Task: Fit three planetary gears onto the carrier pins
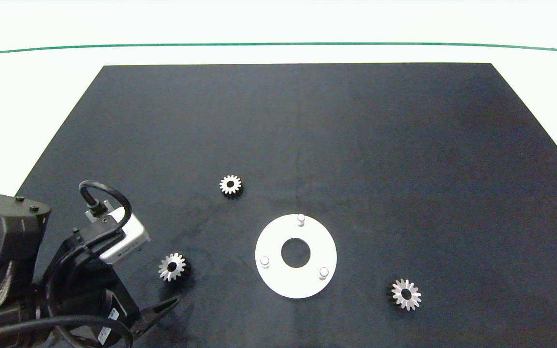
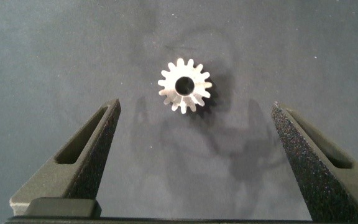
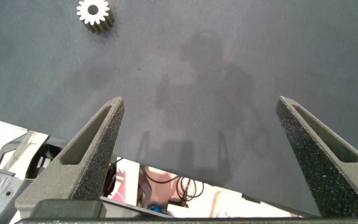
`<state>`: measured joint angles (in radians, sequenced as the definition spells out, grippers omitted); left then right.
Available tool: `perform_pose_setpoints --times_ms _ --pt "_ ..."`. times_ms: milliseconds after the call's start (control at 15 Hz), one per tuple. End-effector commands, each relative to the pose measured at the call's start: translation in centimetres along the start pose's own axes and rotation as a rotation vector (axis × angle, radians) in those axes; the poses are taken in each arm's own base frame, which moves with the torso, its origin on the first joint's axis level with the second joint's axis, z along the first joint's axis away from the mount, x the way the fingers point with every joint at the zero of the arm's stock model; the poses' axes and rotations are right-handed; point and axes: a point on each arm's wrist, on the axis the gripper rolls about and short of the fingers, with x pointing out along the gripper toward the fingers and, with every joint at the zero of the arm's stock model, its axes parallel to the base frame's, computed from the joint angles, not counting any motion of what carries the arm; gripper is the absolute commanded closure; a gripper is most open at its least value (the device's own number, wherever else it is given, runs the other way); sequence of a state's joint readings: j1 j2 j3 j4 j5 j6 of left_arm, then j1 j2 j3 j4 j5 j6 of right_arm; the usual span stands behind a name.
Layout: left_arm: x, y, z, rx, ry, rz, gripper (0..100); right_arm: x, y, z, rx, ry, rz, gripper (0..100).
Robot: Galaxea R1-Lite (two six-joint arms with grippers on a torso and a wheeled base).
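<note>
Three silvery planetary gears lie flat on the black mat: one far left of the disc (image 1: 230, 185), one near left (image 1: 172, 267), one near right (image 1: 406, 294). The white disc (image 1: 298, 286) carries three bare carrier pins (image 1: 300, 219), (image 1: 264, 261), (image 1: 324, 272). My left gripper (image 2: 196, 107) hangs open over the mat, with the near-left gear (image 2: 184, 85) just beyond its fingertips and centred between them. One of its fingers (image 1: 162, 309) shows in the head view. My right gripper (image 3: 201, 102) is open and empty above the mat's near edge, a gear (image 3: 94, 12) well ahead of it.
The black mat (image 1: 356, 145) covers most of a white table, with a green line (image 1: 278, 44) running along the far side. The left arm's bulk and cables (image 1: 27, 280) fill the near left corner. Cables and equipment (image 3: 166, 186) show below the mat's edge.
</note>
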<state>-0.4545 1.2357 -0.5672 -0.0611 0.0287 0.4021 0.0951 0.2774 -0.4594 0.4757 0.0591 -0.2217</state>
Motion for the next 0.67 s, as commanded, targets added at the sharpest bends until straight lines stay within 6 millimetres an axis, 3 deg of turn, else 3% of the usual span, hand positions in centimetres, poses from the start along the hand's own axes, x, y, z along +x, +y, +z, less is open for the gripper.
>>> perform_pose_setpoints --times_ms 67,667 --pt "0.6 -0.1 -0.2 0.0 0.014 -0.007 0 -0.1 0.0 0.0 -0.002 -0.001 0.0 0" --pt "2.2 0.0 -0.9 -0.015 0.001 0.006 0 -0.1 0.0 -0.1 -0.004 -0.004 0.0 0"
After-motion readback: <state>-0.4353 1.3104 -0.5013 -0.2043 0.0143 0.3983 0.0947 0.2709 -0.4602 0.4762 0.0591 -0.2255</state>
